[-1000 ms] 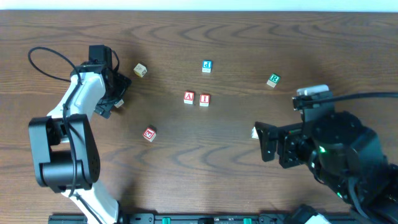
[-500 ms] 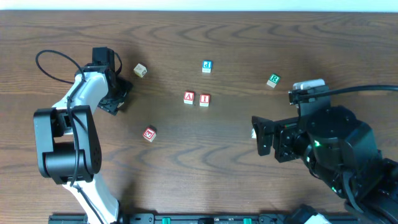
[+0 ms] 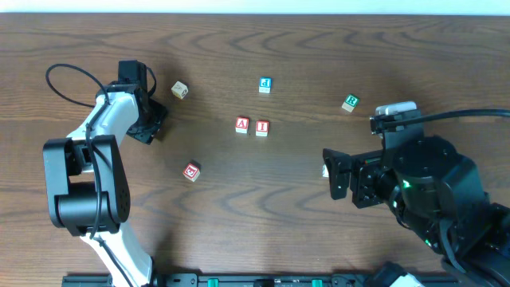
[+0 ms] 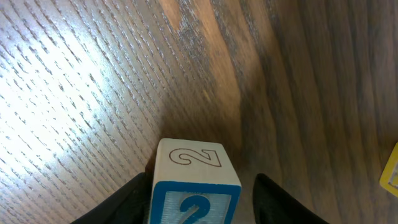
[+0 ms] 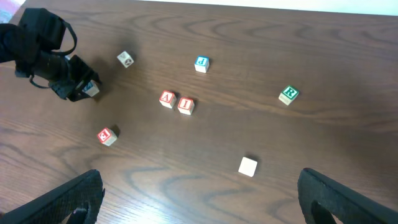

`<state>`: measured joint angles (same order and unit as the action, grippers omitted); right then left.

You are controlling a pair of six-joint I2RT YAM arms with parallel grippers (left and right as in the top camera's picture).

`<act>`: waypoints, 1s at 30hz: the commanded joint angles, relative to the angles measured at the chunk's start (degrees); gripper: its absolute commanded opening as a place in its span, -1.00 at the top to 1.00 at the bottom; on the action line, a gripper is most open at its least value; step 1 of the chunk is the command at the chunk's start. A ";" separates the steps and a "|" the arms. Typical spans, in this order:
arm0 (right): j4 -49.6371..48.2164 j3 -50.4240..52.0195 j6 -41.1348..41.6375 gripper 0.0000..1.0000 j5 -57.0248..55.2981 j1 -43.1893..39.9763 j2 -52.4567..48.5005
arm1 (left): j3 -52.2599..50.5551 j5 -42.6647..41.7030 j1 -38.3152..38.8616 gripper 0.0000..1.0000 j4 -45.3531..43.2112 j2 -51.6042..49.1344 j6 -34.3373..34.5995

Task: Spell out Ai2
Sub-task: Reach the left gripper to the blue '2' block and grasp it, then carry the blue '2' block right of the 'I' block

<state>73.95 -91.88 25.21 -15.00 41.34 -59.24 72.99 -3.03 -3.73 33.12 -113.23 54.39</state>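
The left tool (image 4: 198, 202) stands open astride the 2 cube (image 4: 189, 158) on the bench (image 3: 239, 199), with a slim gap at its 3 o'clock side. The A cube (image 3: 242, 124) and I cube (image 3: 262, 127) sit side by side, well apart toward 3 o'clock. The right tool (image 5: 202, 193) gapes wide.

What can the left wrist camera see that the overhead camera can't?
Only the left wrist view shows the 2 block up close, its blue 2 readable, sitting between the fingers of the left tool. Only the overhead view shows the A block and I block side by side, plus the P block and R block. Both show the left tool and the wooden table.
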 commanded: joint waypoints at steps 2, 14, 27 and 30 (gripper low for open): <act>0.26 -0.26 -0.66 -0.98 -0.72 -0.57 -0.04 | 1.01 0.63 0.00 -0.05 0.72 -0.76 0.48; 0.35 -0.26 -0.85 -0.98 -1.57 -0.57 -0.04 | 1.01 2.16 0.00 0.30 1.20 -0.76 -1.16; -0.20 -0.26 -2.14 -0.98 -1.75 -0.57 -1.53 | 1.18 3.65 0.00 0.79 1.66 -0.37 -4.74; -1.38 -0.26 -2.19 -0.99 -1.77 -0.57 -1.68 | 2.36 3.69 0.13 0.89 3.02 -0.31 -6.03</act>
<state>73.28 -91.88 23.94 -15.51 41.34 -60.84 73.28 -0.95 -3.73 35.24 -113.23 50.68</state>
